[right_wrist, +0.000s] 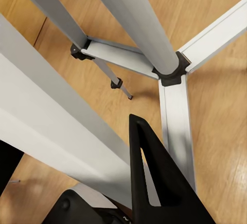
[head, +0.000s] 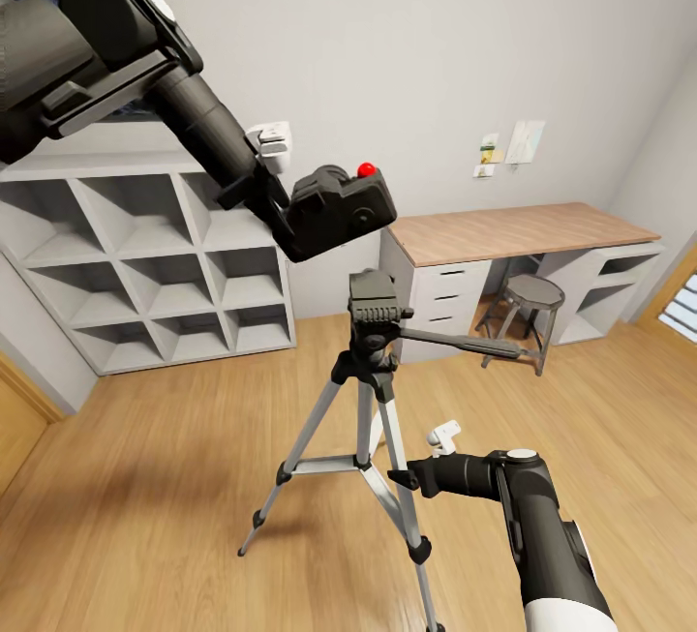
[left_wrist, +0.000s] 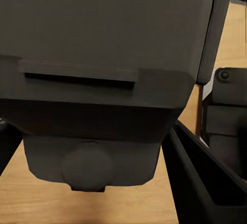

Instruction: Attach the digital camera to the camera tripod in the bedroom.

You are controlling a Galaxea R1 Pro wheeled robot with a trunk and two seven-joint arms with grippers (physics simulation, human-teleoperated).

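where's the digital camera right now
In the head view the digital camera is held in the left gripper, just above and left of the camera tripod head.

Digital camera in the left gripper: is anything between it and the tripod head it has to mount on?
Nothing visible. In the head view the digital camera, held by the left gripper, hangs above the camera tripod's black head with open air between. The pan handle sticks off sideways, out of the way.
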